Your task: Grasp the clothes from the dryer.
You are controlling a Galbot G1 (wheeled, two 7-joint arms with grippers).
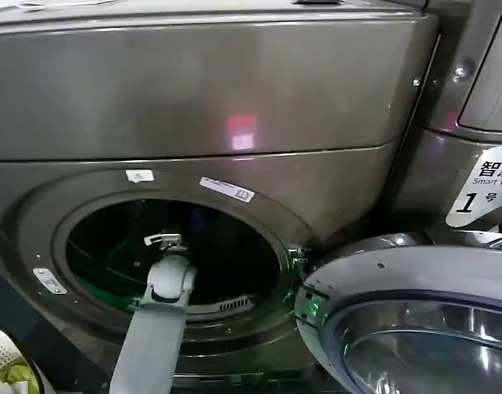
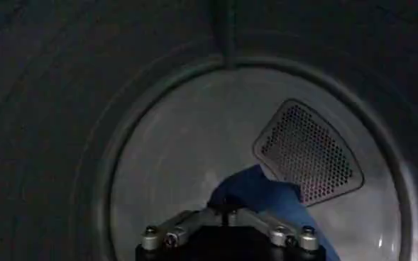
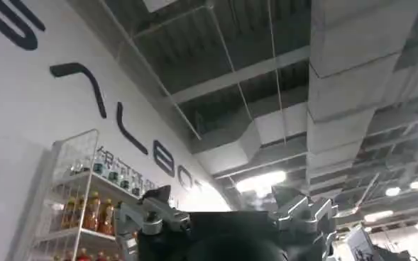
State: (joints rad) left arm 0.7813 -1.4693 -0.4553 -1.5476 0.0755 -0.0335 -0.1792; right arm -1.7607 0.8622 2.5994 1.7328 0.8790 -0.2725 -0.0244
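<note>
Clothes in reach, grasp not yet confirmed

Clothes [image 2: 262, 193], a dark blue soft bundle, lie inside the drum of the dryer [image 1: 202, 90], against the pale back wall and just below the perforated grille [image 2: 306, 151] seen in the left wrist view. From that camera the fabric sits directly ahead of the left tool [image 2: 228, 225], whose linkage frames the near edge of the cloth.

In the head view the left arm [image 1: 157, 316] rises from below and passes through the round port [image 1: 38, 238], its wrist well inside the dark opening. The door [image 1: 415, 320] hangs swung open at the right side, so access is already made. The reach into the drum looks complete, or close to it.

Whether the left tool stands apart or is clamped on the cloth cannot be told: its fingertips are hidden against the fabric. By my reading, what remains is to close firmly on the garment, if that is not done, and then draw it out through the port without snagging on the rim.

The right tool [image 3: 226, 213] is parked away from the machine, aimed up at the ceiling, its fingers spread apart and holding nothing. A basket of pale laundry [image 1: 9, 369] sits at the lower left, outside the dryer.
</note>
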